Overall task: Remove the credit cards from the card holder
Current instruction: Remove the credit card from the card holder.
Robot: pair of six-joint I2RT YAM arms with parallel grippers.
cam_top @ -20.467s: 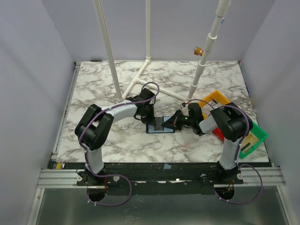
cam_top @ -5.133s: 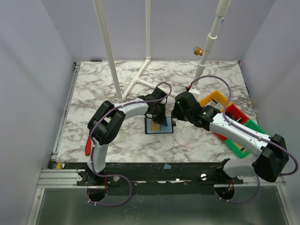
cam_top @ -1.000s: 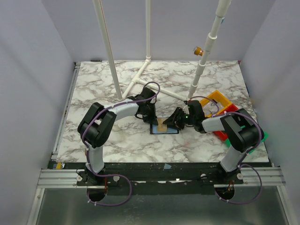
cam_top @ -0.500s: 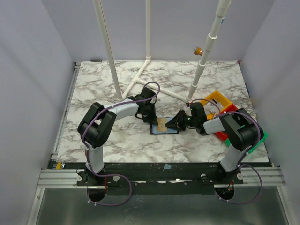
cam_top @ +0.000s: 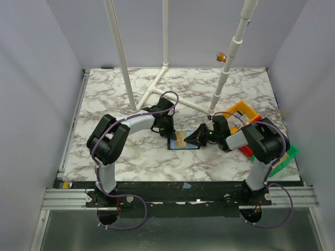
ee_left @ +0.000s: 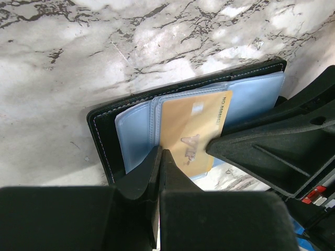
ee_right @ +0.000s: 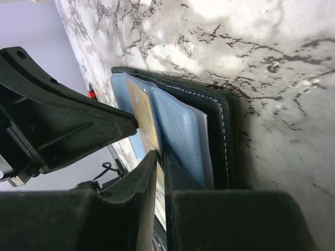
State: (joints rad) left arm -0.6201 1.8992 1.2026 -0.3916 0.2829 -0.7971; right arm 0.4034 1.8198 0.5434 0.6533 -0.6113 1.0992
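Note:
The card holder lies open on the marble table, a black wallet with bluish clear sleeves. A tan credit card sticks partway out of a sleeve, toward the right arm. My right gripper is almost shut on that card's outer edge, low over the table. My left gripper is shut with nothing between its jaws, and its tips press on the holder's left sleeve. Pale blue-grey cards cannot be told apart from the sleeves.
Yellow, red and green bins stand at the right behind my right arm. White pipe stands rise from the back of the table. The two grippers sit very near each other over the holder.
My right gripper's jaws have opened very slightly at the tan card's edge, and that arm's elbow has shifted a little. The left gripper and the holder have not moved.

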